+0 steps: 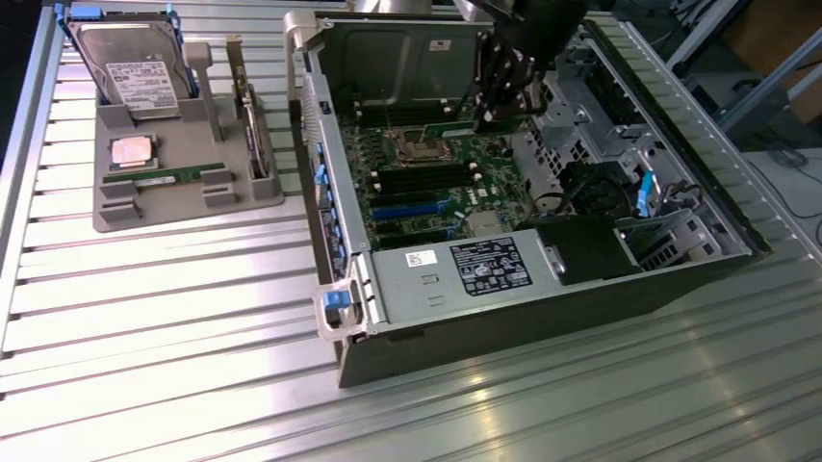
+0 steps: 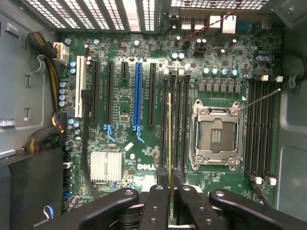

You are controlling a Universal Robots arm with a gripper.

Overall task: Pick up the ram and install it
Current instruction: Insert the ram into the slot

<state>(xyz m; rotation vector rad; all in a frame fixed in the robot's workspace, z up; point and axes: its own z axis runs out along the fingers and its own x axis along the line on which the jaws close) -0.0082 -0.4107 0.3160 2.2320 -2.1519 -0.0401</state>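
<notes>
A black multi-fingered claw point(image 2: 171, 178) closes narrowly on a long, thin green circuit-board ram stick point(image 2: 170, 143), seen edge-on from the wrist. The stick runs in line with a bank of black memory slots point(image 2: 180, 120) directly beneath the claw. Whether it touches a slot cannot be told. Just to one side of the claw sits a square silver processor socket point(image 2: 216, 135) on the green motherboard point(image 2: 158, 62). On the other side are a long blue expansion slot point(image 2: 139, 98) and a ribbed silver heatsink point(image 2: 106, 166).

In the exterior view the claw hangs inside an open dark-grey tower computer case point(image 1: 540, 322) lying on a ribbed metal worktop point(image 1: 192, 327). A silver labelled power supply box point(image 1: 449, 274) sits below the claw in this view. Well apart from the claw, toward the exterior view's left, a grey moulded holder point(image 1: 122, 207) carries a silver hard drive point(image 1: 129, 72), a square coppery processor chip point(image 1: 133, 152) and an upright expansion card point(image 1: 253, 120).
</notes>
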